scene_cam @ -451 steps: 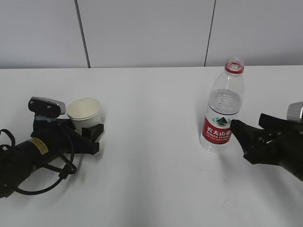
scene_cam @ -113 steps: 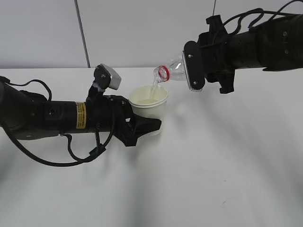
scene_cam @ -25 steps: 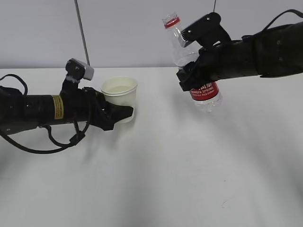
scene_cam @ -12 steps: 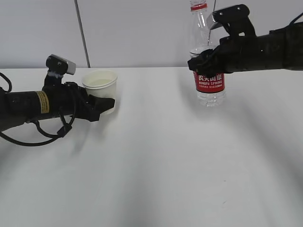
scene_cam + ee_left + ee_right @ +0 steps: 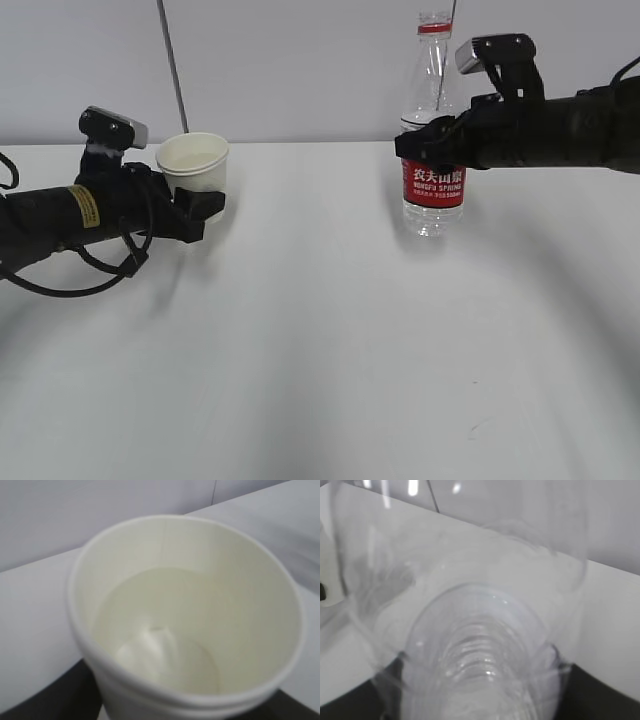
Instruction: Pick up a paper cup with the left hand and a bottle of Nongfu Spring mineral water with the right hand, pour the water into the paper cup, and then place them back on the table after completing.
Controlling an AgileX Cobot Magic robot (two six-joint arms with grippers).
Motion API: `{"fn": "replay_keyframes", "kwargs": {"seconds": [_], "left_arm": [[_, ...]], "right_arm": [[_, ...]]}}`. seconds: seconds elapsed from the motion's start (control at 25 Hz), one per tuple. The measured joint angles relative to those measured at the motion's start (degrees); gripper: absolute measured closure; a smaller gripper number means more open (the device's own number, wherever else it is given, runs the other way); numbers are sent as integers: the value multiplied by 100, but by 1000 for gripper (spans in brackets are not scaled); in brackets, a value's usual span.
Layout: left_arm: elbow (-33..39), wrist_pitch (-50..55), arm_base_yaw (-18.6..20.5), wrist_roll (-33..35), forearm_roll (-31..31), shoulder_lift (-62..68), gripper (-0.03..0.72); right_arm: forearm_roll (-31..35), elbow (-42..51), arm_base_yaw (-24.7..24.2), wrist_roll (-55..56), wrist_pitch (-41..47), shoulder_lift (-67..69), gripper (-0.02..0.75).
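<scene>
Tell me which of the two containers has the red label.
The clear water bottle in the right hand; the paper cup in the left hand is plain white.

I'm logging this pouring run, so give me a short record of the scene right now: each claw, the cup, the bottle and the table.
left claw: closed around the paper cup
paper cup: upright, water inside, well below the rim
right claw: gripping the bottle just above its red label
bottle: upright, uncapped, base near or on the table, contact unclear
table: white
cup and bottle: far apart
</scene>
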Motion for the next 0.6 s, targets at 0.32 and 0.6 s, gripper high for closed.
{"fn": "replay_keyframes", "kwargs": {"seconds": [0.32,0.6], "left_arm": [[0,-74,0,497,-812,280,278],[0,-427,0,773,-1335,563,278]], "right_arm": [[153,0,4,-382,-195,111,349],[251,0,4,-677,-357,111,349]]}}
